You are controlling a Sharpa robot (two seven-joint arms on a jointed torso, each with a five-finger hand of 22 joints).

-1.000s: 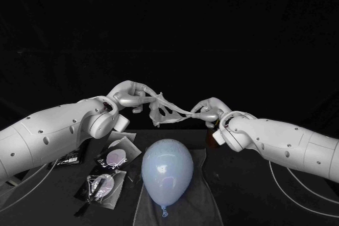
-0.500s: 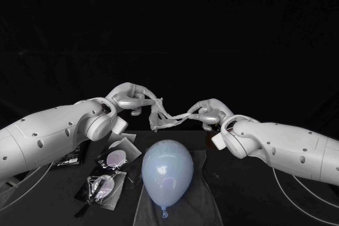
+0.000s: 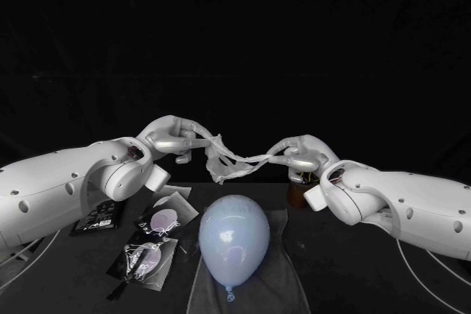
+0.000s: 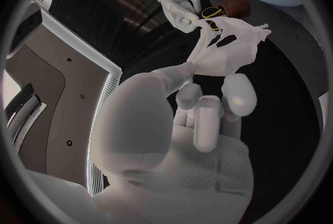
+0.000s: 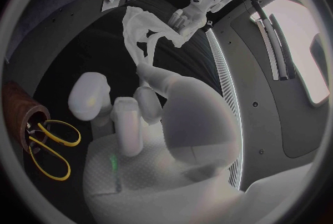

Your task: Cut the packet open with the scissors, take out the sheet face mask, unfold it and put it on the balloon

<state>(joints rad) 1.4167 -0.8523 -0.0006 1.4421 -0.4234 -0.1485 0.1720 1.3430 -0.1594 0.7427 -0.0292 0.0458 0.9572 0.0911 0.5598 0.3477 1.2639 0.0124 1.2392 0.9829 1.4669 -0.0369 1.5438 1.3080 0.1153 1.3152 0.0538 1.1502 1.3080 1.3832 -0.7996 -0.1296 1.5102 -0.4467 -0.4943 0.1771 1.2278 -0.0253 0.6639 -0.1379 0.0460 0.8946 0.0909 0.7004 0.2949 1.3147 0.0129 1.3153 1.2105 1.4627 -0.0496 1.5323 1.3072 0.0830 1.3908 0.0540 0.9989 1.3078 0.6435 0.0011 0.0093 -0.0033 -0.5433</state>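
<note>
A pale, crumpled sheet face mask [image 3: 233, 160] hangs in the air between my two hands, above the far end of the balloon. My left hand [image 3: 177, 140] pinches one end of it and my right hand [image 3: 302, 154] pinches the other. The mask [image 4: 225, 49] sags in folds between them, and the mask [image 5: 144, 28] is partly bunched. The light blue balloon [image 3: 233, 236] lies lengthwise on a dark cloth [image 3: 284, 287], knot toward me. Yellow-handled scissors [image 5: 49, 149] stand in a brown holder [image 5: 17, 110] behind my right hand.
Opened packet pieces [image 3: 162, 218] and a clear film with a dark packet [image 3: 142, 259] lie left of the balloon. Another dark packet [image 3: 98, 215] lies further left under my left forearm. The brown holder [image 3: 295, 195] stands just right of the balloon's far end.
Both hands have moved up, the right more than the left, and the mask still hangs partly bunched between them. The balloon and packets have not moved.
</note>
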